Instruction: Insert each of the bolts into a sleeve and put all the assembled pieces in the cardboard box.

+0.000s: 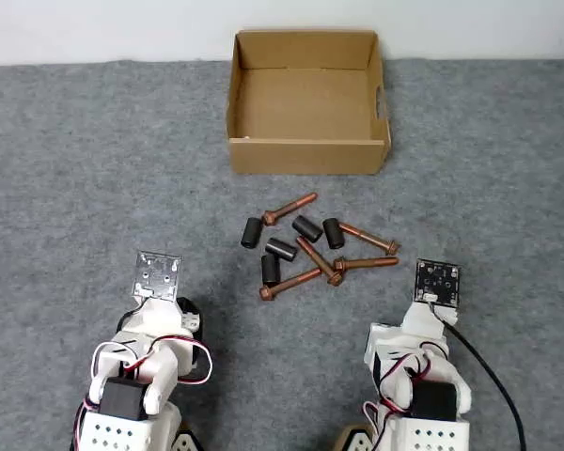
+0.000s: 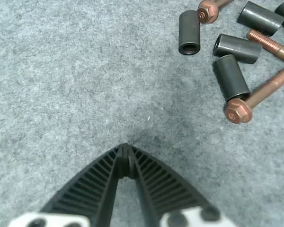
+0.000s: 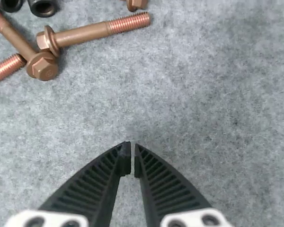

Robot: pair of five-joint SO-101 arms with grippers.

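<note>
The box (image 1: 305, 157) sits empty, farthest off. The left gripper (image 2: 127, 149) and right gripper (image 3: 132, 150) are both closed, holding nothing. A bolt (image 1: 367, 262) lies crosswise just ahead and inward of the right gripper. The sleeves (image 1: 270, 270) lie nearer the left.

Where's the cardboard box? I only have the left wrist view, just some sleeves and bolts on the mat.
Observer: The high view has the cardboard box at the far end of the grey mat, with nothing inside.
Operator: How many pieces in total?
Observer: Five bolts and five sleeves, all loose in front of the box.
Operator: Other arm?
Observer: Right gripper is shut and empty, over bare mat near the bolts.
</note>
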